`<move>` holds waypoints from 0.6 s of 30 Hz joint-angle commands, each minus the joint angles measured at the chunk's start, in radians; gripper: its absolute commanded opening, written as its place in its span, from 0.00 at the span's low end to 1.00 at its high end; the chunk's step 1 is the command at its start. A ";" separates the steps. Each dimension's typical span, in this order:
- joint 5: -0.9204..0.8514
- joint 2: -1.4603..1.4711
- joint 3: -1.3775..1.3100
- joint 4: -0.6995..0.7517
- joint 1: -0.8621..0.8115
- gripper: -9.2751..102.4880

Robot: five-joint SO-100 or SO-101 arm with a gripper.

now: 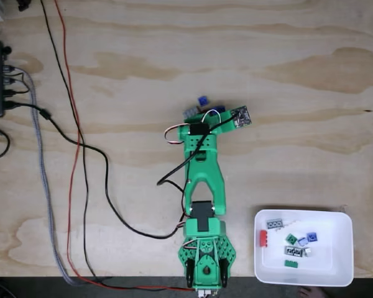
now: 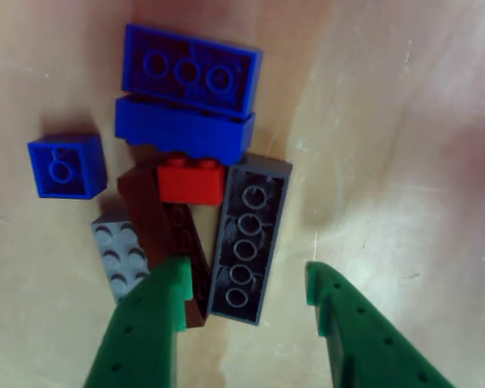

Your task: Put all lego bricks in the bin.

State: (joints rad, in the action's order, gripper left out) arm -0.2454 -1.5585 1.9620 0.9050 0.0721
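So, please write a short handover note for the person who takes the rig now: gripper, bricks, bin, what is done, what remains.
Gripper: open, holding nothing, over the pile on the table, its fingertips on either side of the long dark grey brick.
Bin: near the arm's base; eight bricks inside, the red one against its left wall.
Left: the pile, with two long blue bricks, small blue brick, small red brick, brown brick and light grey brick.

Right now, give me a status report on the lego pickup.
Gripper open, over dark grey brick. Seven bricks clustered on table; more bricks lying in bin. Brown brick crowds one gripper finger.
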 commanded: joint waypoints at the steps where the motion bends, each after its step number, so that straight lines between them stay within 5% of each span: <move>1: 0.002 0.000 -0.089 0.005 -0.012 0.21; 18: -0.021 0.057 -0.038 -0.083 -0.018 0.12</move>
State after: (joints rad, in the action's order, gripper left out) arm -0.2470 -1.4803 1.9436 0.8483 0.0660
